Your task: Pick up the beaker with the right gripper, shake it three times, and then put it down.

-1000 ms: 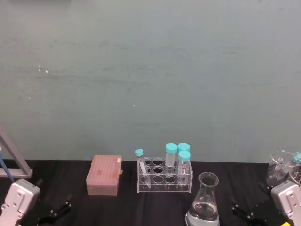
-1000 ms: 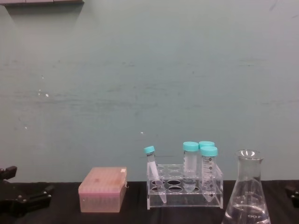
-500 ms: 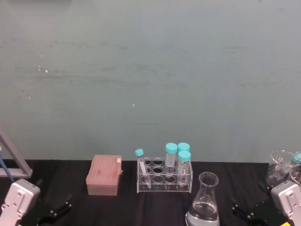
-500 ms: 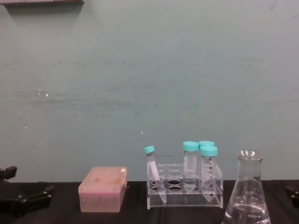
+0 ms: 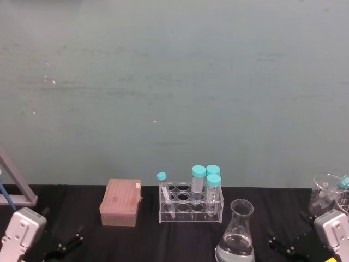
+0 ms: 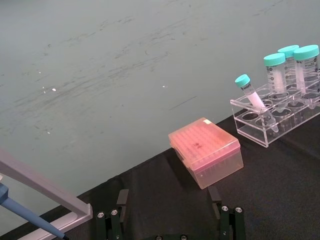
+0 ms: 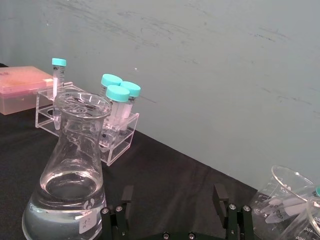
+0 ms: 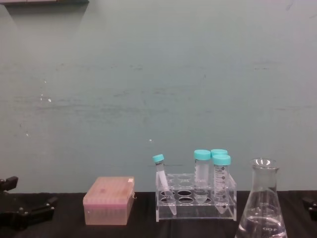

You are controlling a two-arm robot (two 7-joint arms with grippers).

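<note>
While the conical flask (image 5: 235, 233) stands upright on the black desk (image 5: 147, 240), holding a little clear liquid, it sits just in front and to the right of the clear tube rack (image 5: 190, 207) with its teal-capped tubes. The right pincer (image 7: 172, 200) rests low beside the flask on its right, jaws apart, gripping nothing and not touching the glass. The left pincer (image 6: 169, 200) lies low at the desk's left, jaws likewise apart, near the pink tip box (image 5: 120, 203).

Head above, chest low; both face rack (image 5: 188, 217).
</note>
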